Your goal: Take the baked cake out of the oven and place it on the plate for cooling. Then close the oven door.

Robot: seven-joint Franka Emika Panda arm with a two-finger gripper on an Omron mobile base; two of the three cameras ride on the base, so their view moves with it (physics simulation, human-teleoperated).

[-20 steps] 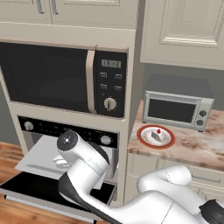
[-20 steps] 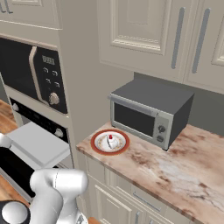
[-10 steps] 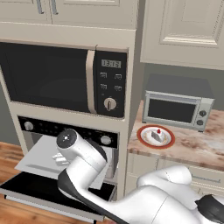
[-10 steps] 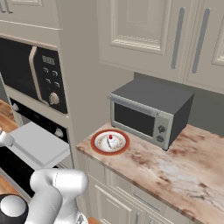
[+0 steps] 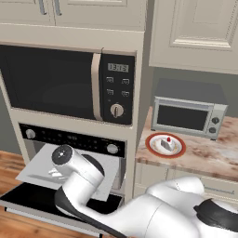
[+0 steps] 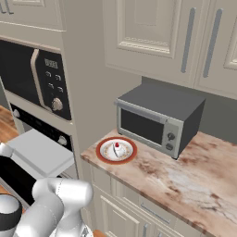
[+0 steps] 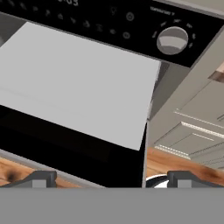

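Note:
The baked cake (image 5: 167,144) (image 6: 119,149), a white wedge with a red cherry, lies on the plate (image 5: 152,145) (image 6: 102,148) on the counter, in front of the toaster oven. The oven (image 5: 69,137) stands open below the microwave, with its grey tray (image 5: 37,162) (image 7: 78,83) (image 6: 39,150) pulled out and bare. Below the tray the oven door (image 5: 28,197) (image 7: 65,151) hangs down flat, dark glass up. My gripper (image 7: 112,181) is open, low in front of the tray and over the door, with nothing between its fingertips (image 7: 41,178).
A black microwave (image 5: 60,79) sits above the oven. The silver toaster oven (image 5: 188,116) (image 6: 157,120) stands at the back of the marble counter (image 6: 185,176). My arm (image 5: 79,176) reaches across the oven front. Wooden floor (image 7: 183,164) lies below the door.
My arm's upper joint has sunk a little and shifted left in front of the oven. The cake, plate, tray and door have stayed put, and the jaws are still wide apart.

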